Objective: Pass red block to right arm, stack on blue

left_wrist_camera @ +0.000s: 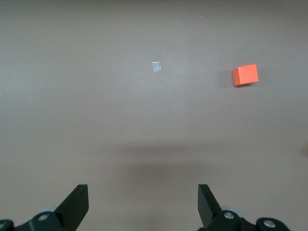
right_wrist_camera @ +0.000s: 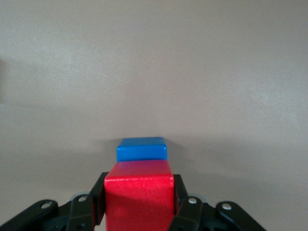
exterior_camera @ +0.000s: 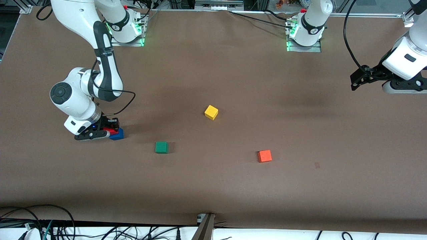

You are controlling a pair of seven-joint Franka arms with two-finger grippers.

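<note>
My right gripper (exterior_camera: pixel 106 130) is low over the table at the right arm's end, shut on the red block (exterior_camera: pixel 108 130). In the right wrist view the red block (right_wrist_camera: pixel 139 192) sits between the black fingers (right_wrist_camera: pixel 98 197). The blue block (right_wrist_camera: pixel 142 149) lies just past it and lower. In the front view the blue block (exterior_camera: pixel 117 134) shows right beside the red one. I cannot tell whether they touch. My left gripper (exterior_camera: pixel 354 83) is up in the air over the left arm's end of the table, open and empty, as its wrist view (left_wrist_camera: pixel 143 204) shows.
A yellow cube (exterior_camera: pixel 211 112) lies mid-table. A green cube (exterior_camera: pixel 161 147) and an orange cube (exterior_camera: pixel 265 156) lie nearer the front camera. The orange cube (left_wrist_camera: pixel 245 74) and a small pale mark (left_wrist_camera: pixel 156 67) on the table show in the left wrist view.
</note>
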